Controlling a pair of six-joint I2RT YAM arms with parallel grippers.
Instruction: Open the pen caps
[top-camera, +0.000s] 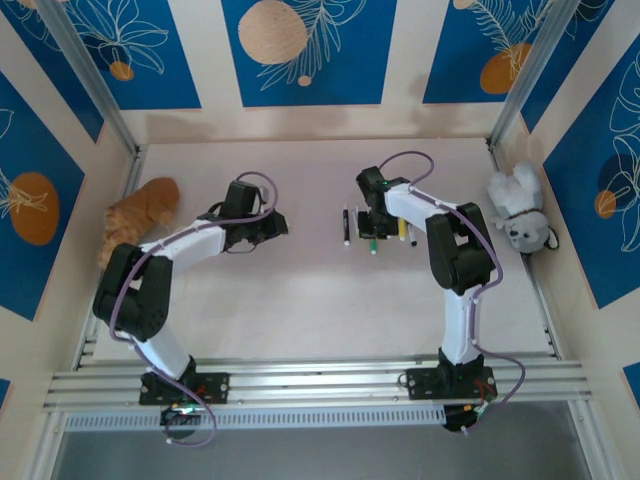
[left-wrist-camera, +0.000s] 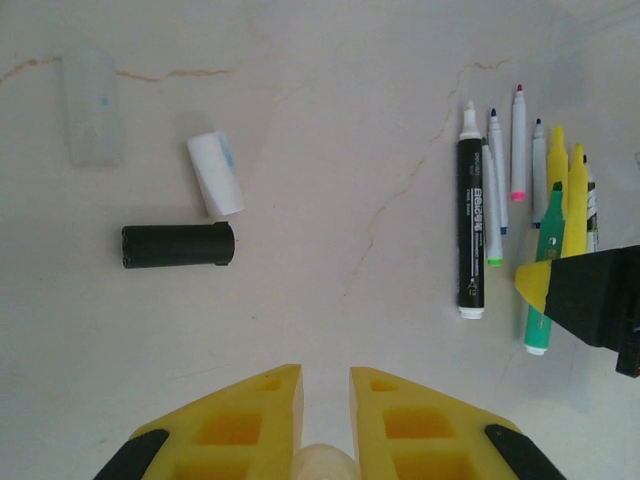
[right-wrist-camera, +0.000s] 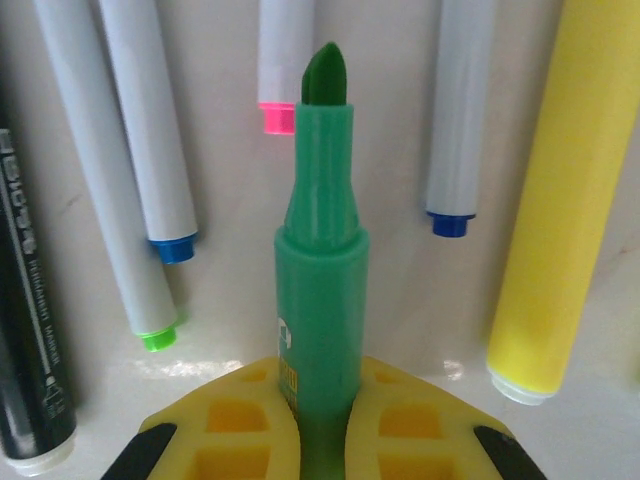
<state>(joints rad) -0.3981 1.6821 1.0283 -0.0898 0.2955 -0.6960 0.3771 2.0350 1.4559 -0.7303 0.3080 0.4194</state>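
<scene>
Two pincers hang over the tabletop (top-camera: 300, 310) in the overhead view: the left pincer (top-camera: 283, 226) stands apart, the right pincer (top-camera: 373, 235) over the row of pens (top-camera: 346, 225). Left wrist view: three loose pen caps, one clear (left-wrist-camera: 92, 108), one white (left-wrist-camera: 216, 173) and one black (left-wrist-camera: 178, 245) lying crosswise, rest well left of the pens; the left pincer is almost closed on a pale rounded piece (left-wrist-camera: 325, 465). Right wrist view: the right pincer clamps one uncapped green pen (right-wrist-camera: 320, 260), tip pointing straight ahead, six others roughly parallel alongside.

Cream walls (top-camera: 403, 60) carry blue panels (top-camera: 350, 60) with white leaf outlines and orange discs. The pale counter (top-camera: 310, 310) shows faint brown veins. Aluminium rails (top-camera: 320, 385) cross its near edge; light is soft, even.
</scene>
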